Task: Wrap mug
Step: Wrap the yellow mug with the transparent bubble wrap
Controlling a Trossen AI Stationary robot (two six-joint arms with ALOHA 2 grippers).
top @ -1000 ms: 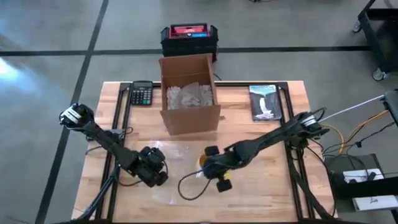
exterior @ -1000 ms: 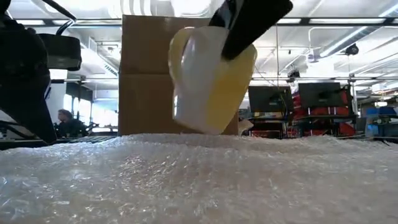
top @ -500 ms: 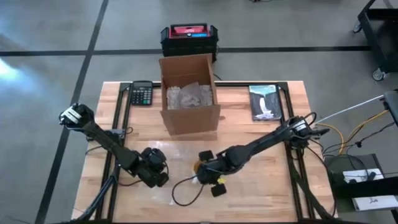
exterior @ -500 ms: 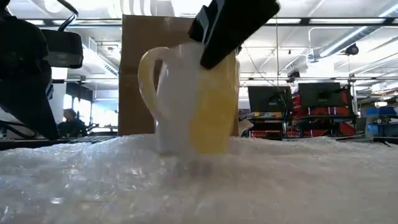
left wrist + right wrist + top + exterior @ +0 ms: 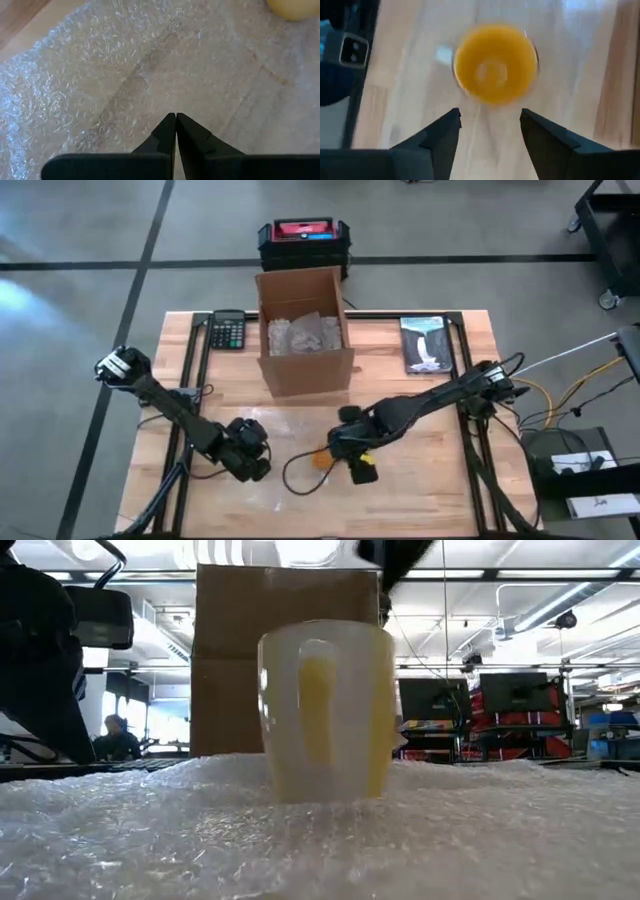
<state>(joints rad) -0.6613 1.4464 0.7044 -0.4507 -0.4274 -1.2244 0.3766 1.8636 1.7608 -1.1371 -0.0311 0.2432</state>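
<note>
Mug [image 5: 325, 710]: yellow inside, pale outside, stands upright on the bubble wrap [image 5: 125, 75] near the counter's [image 5: 440, 480] front edge, about mid-width, free of both grippers. Right gripper [image 5: 490, 125] directly above the mug, fingers [image 5: 440, 135] spread wide, holding nothing. Left gripper [image 5: 176, 131] low over the bubble wrap toward the counter's front left, fingers pressed together, empty. Cardboard box [image 5: 303, 330] at the back edge, centre; calculator [image 5: 228, 330] beside it toward the back left corner.
</note>
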